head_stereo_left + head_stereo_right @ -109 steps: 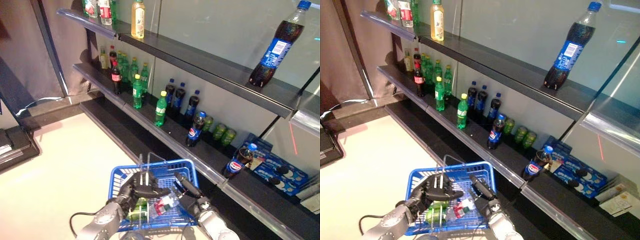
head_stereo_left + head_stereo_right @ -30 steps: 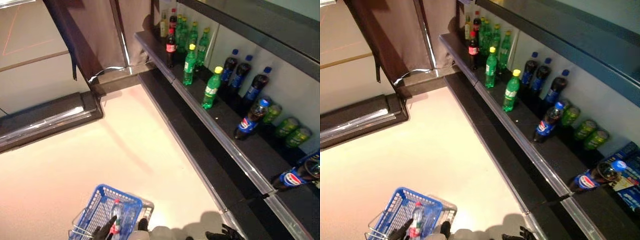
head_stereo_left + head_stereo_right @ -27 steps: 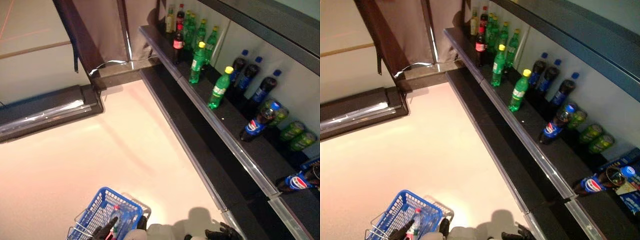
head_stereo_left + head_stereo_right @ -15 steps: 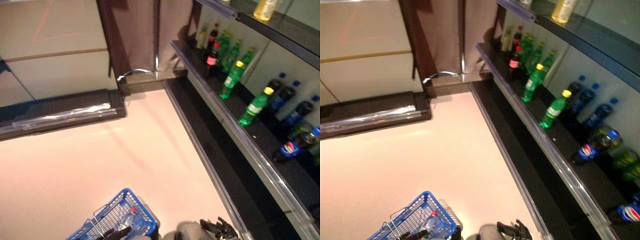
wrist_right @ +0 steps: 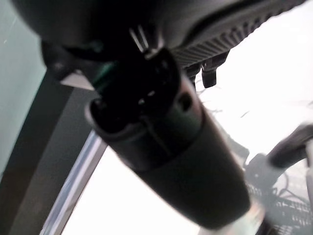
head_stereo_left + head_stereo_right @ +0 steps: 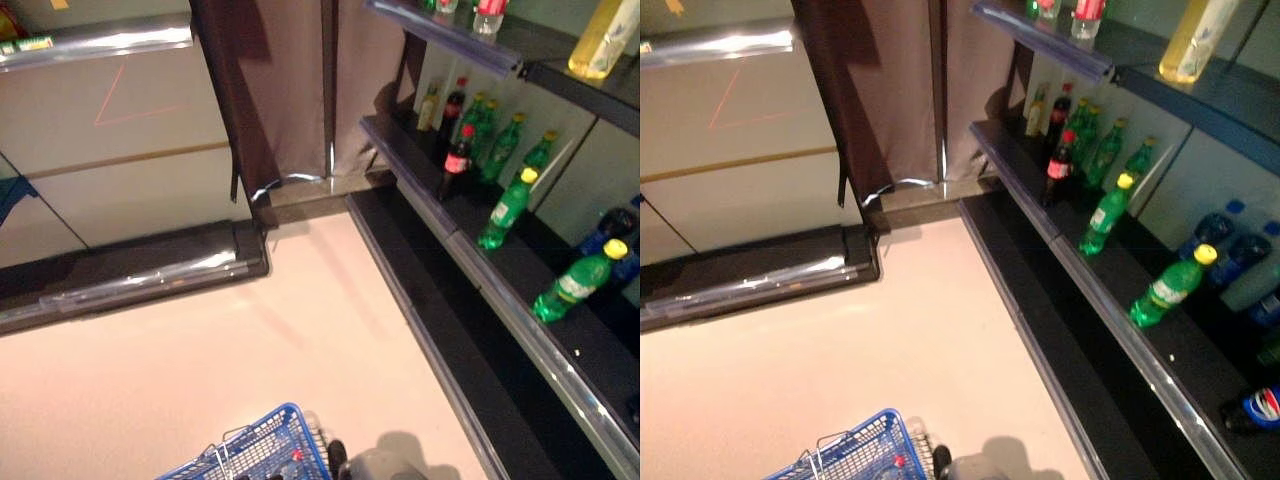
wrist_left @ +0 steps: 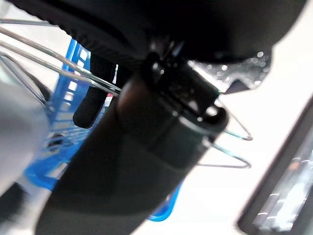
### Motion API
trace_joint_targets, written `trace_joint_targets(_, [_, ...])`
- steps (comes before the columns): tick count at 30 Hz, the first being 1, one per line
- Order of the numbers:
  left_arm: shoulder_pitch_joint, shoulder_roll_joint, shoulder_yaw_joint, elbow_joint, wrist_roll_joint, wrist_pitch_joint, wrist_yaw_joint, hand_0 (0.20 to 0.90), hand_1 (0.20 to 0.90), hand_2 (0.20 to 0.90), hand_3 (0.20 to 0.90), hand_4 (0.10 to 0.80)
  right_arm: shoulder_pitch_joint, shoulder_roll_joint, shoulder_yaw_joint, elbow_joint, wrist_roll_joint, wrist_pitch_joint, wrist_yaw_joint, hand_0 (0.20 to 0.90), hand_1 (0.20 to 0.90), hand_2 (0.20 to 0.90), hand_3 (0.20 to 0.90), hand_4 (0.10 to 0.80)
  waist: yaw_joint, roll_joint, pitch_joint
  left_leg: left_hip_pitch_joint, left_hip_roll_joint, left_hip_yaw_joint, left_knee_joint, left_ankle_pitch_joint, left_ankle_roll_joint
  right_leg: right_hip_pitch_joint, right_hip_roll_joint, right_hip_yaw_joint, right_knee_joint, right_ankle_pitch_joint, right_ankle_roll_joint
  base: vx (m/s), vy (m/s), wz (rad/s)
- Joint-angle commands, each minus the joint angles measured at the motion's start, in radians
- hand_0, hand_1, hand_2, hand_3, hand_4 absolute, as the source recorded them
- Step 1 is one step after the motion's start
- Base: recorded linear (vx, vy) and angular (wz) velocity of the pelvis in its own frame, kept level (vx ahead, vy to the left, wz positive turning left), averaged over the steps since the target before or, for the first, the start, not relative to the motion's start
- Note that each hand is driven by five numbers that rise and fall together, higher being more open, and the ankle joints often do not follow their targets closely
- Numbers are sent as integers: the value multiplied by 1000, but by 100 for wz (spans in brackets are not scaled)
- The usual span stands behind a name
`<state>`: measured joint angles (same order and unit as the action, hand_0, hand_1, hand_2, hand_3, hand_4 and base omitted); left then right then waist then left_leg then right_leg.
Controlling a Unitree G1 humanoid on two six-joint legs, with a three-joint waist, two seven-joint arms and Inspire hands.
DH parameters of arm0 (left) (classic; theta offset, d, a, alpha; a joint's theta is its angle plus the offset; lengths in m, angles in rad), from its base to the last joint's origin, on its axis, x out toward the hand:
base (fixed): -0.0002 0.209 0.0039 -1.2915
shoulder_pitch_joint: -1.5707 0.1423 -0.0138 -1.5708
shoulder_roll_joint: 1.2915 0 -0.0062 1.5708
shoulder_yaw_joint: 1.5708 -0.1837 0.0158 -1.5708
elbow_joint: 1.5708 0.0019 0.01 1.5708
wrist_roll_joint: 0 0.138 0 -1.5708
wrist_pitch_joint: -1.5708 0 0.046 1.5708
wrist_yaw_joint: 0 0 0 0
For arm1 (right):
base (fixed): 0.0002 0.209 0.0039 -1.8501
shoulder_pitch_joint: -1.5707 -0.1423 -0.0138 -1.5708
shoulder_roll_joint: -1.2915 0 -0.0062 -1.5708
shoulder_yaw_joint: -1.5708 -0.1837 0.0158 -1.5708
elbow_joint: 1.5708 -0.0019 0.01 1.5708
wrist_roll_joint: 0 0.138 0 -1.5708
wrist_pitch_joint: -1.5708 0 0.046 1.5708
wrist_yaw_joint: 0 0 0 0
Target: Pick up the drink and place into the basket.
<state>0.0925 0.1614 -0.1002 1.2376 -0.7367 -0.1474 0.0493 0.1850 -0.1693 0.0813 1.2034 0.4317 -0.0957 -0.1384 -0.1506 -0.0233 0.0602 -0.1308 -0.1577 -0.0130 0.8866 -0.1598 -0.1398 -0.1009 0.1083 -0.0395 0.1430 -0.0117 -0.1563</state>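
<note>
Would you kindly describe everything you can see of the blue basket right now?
Only part of the blue basket shows, cut off by the bottom edge of both eye views. It is a lattice of blue plastic with thin silver wire handles. It sits low over the pale floor, left of the dark shelving. Inside, a red bottle cap peeks out. In the left wrist view the left hand has a dark finger across the wire handles; its grip is not clear.

shelf (image 6: 470,250) w/ green btls (image 6: 508,208) + cola btl (image 6: 458,160) | yellow btl (image 6: 603,38) upper shelf | brown curtain (image 6: 290,90) behind
</note>
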Motion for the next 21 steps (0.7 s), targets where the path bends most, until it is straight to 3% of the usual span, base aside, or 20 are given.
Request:
trace_joint_targets(1, [-50,-6,9,-160,-28,-116,-12,300,300,300,200,100,-23,-85,40,-67,-17,-26,6,900,900,900,900,800,38,-49,55,-39,30,84,-203,290,117,24,-46,24,-46,88,121,365,108,-61])
trace_joint_targets(2, [-48,6,18,-169,-26,-108,-14,300,300,300,200,100,-44,-90,45,-63,-10,-36,15,900,900,900,900,800,63,-59,64,-76,64,77,-283,283,131,48,-53,56,-52,75,124,508,225,-68])
trace_joint_targets(3, [-34,15,31,-166,-19,-112,-32,300,300,300,200,100,-71,-93,50,-52,-2,-51,18,900,900,900,900,800,94,-53,72,-84,110,38,-468,286,137,78,-40,106,-61,52,133,601,352,-111])
trace_joint_targets(4, [-16,17,44,-161,-7,-117,-45,300,300,300,200,100,-92,-95,53,-40,16,-59,19,900,900,900,900,800,120,-51,85,-72,136,1,-585,271,141,110,-34,156,-63,29,141,645,436,-116])
trace_joint_targets(5, [-1,19,48,-157,-6,-119,-48,300,300,300,200,100,-103,-94,53,-35,20,-61,23,900,900,900,900,800,140,-40,85,-72,182,-55,-752,308,125,129,-23,191,-59,6,144,445,320,-111])
trace_joint_targets(6, [1,20,49,-156,-6,-118,-49,300,300,300,200,100,-104,-95,53,-35,21,-62,23,900,900,900,900,800,143,-38,84,-72,190,-62,-776,317,122,130,-21,196,-58,5,144,476,352,-101])
trace_joint_targets(7, [21,13,62,-147,2,-122,-52,300,300,300,200,100,-113,-99,46,-32,17,-67,36,900,900,900,900,800,165,-37,81,-89,225,-126,-874,339,108,161,-30,245,-57,-18,154,539,463,-96])
trace_joint_targets(8, [35,-1,78,-134,22,-130,-54,300,300,300,200,100,-119,-101,34,-37,11,-67,45,900,900,900,900,800,180,-34,78,-122,240,-159,-862,340,100,193,-60,280,-48,-47,170,607,575,-98])
trace_joint_targets(9, [33,-3,87,-136,36,-117,-49,300,300,300,200,100,-124,-100,35,-43,10,-61,41,900,900,900,900,800,179,-31,74,-118,233,-153,-845,321,106,197,-86,283,-40,-56,186,360,391,-77])
trace_joint_targets(10, [33,-3,87,-136,36,-117,-49,300,300,300,200,100,-124,-100,35,-43,10,-61,41,900,900,900,900,800,180,-32,76,-117,232,-151,-843,319,106,199,-88,284,-40,-57,187,363,512,-98])
trace_joint_targets(11, [19,-1,82,-132,60,-87,-39,300,300,300,200,100,-128,-95,24,-66,11,-29,15,900,900,900,900,800,161,-13,73,-95,219,-133,-812,291,109,180,-136,267,20,-75,213,272,382,-103])
trace_joint_targets(12, [19,0,82,-132,60,-87,-39,300,300,300,200,100,-128,-95,24,-67,11,-29,15,900,900,900,900,800,160,-14,74,-94,217,-133,-811,290,110,181,-137,267,21,-77,213,392,555,-108])
trace_joint_targets(15, [-9,31,33,-86,113,-89,-62,300,300,300,200,100,-90,-80,-8,-54,47,-7,5,900,900,900,900,800,119,9,71,-56,175,-68,-771,247,139,128,-188,209,174,-20,242,384,471,-19])
trace_joint_targets(16, [-3,53,18,-95,133,-83,-61,300,300,300,200,100,-71,-70,-5,-63,-5,-26,28,900,900,900,900,800,110,31,73,21,169,-14,-802,233,158,33,-209,92,291,47,250,267,301,-9])
trace_joint_targets(17, [-3,53,18,-95,133,-83,-61,300,300,300,200,100,-71,-70,-5,-63,-5,-26,28,900,900,900,900,800,109,29,74,23,168,-13,-803,232,158,33,-210,93,295,45,250,365,348,-55])
trace_joint_targets(18, [-4,74,13,-96,145,-86,-61,300,300,300,200,100,-77,-62,37,-90,-1,-42,19,900,900,900,900,800,102,36,85,86,161,31,-838,215,158,-7,-177,6,263,28,241,163,116,-65])
trace_joint_targets(19, [-4,75,13,-96,148,-86,-63,300,300,300,200,100,-78,-62,39,-91,2,-41,19,900,900,900,900,800,102,37,85,86,162,32,-840,215,157,-8,-174,3,258,28,240,304,163,-66])
trace_joint_targets(20, [-10,90,14,-96,155,-90,-51,300,300,300,200,100,-85,-52,61,-114,54,-32,8,900,900,900,900,800,109,25,90,107,153,83,-839,196,142,12,-156,-122,139,-3,218,177,76,-41])
trace_joint_targets(21, [-10,94,24,-103,141,-84,-40,300,300,300,200,100,-88,-53,67,-120,34,-31,16,900,900,900,900,800,113,23,93,125,153,111,-846,189,135,16,-163,-177,102,5,219,204,90,-65])
